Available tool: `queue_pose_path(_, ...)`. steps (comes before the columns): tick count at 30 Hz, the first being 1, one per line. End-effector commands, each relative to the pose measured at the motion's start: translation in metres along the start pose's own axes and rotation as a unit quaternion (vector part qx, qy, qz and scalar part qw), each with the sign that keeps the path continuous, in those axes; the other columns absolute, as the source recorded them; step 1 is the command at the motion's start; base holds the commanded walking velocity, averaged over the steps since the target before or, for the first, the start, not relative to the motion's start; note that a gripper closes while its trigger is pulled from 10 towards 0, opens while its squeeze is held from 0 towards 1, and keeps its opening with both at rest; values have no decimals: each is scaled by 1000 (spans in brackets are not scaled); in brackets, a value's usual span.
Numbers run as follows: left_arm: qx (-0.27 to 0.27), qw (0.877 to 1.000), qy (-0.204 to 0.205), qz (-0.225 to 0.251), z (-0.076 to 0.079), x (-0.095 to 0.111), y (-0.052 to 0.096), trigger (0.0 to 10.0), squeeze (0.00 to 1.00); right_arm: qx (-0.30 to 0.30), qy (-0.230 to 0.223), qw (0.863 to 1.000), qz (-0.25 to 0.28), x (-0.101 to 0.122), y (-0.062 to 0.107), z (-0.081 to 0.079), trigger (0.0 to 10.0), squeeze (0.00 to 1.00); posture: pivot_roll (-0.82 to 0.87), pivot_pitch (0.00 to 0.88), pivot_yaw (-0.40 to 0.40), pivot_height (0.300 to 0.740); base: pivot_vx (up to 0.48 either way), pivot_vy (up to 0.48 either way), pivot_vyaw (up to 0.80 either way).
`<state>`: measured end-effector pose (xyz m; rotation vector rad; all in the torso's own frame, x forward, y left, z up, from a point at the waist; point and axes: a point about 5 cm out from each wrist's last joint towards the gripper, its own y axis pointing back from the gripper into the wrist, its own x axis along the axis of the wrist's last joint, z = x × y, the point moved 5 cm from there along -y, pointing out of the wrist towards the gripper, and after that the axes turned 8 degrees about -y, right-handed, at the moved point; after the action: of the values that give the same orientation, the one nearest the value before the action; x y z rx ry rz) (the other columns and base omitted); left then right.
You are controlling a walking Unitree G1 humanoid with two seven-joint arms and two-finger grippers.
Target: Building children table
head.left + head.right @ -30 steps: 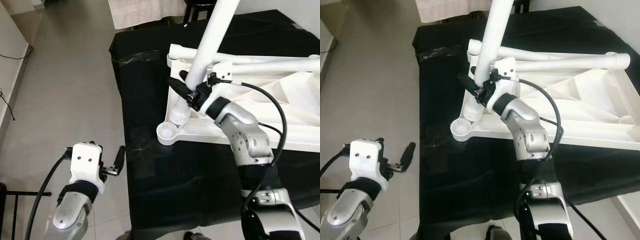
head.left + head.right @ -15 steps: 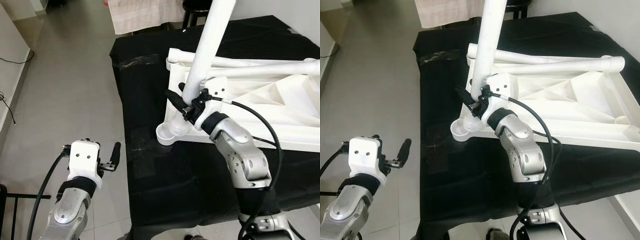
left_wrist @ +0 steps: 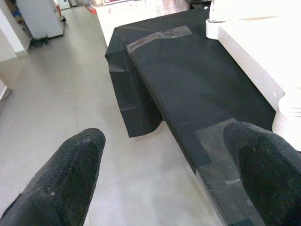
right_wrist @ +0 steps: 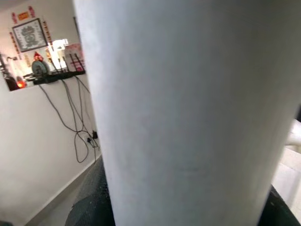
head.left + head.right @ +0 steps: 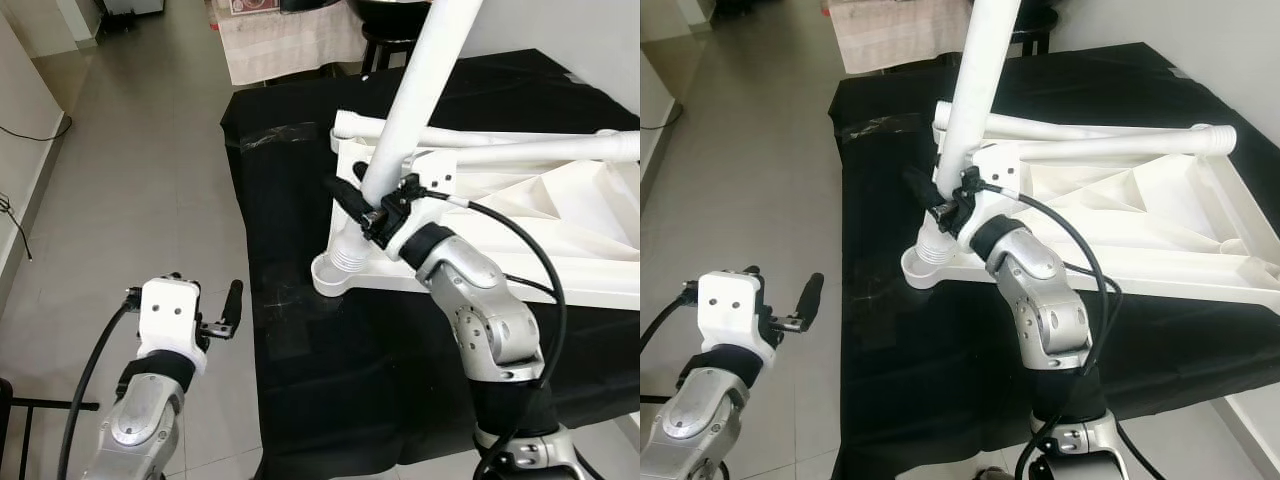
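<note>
A: Risk first. What can go wrong here?

B: The leg (image 5: 405, 120) is tilted, not upright, and its ribbed end sits at the socket (image 5: 338, 276) on the corner of the tabletop (image 5: 560, 215). If the right gripper (image 5: 362, 205) pushes at this angle, I think the thread can jam or the end can slip out. The tabletop can also slide on the black cloth (image 5: 290, 180), because nothing holds it.

A: Where is the leg relative to the gripper?

B: The black fingers are clamped around the lower part of the leg, just above the ribbed end. The rest of the leg rises above the gripper.

A: And the tabletop?

B: It lies upside down, its socket corner near the cloth's left edge. Two more legs (image 5: 500, 148) lie across it.

A: The other gripper?

B: The left gripper (image 5: 228, 312) hangs over the floor (image 5: 130, 180) beside the left edge, fingers (image 3: 70, 165) apart, holding nothing.
</note>
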<state>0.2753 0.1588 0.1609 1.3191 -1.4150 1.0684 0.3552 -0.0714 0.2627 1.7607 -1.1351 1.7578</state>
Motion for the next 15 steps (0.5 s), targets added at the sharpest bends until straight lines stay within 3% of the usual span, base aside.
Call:
queue_pose_path(1, 1, 999, -37, -12, -3, -8, 0, 10000, 0, 21, -6, 1000, 1, 0, 0, -12, 10000, 0, -79, 100, 23, 740, 0, 0, 0)
queue_pose_path(7, -14, 999, -22, -18, -1, -11, 2, 10000, 0, 32, -13, 999, -6, -4, 0, -18, 10000, 0, -79, 96, 22, 740, 0, 0, 0)
queue_pose_path(14, -31, 999, -18, -16, 6, -12, 3, 10000, 0, 59, -20, 998, -13, -6, 0, -27, 10000, 0, -79, 95, 23, 740, 0, -465, 0)
queue_pose_path(15, -30, 999, -16, -16, 6, -12, 3, 10000, 0, 81, -20, 996, -22, -10, 2, -35, 10000, 0, -79, 93, 23, 740, 0, -469, 0)
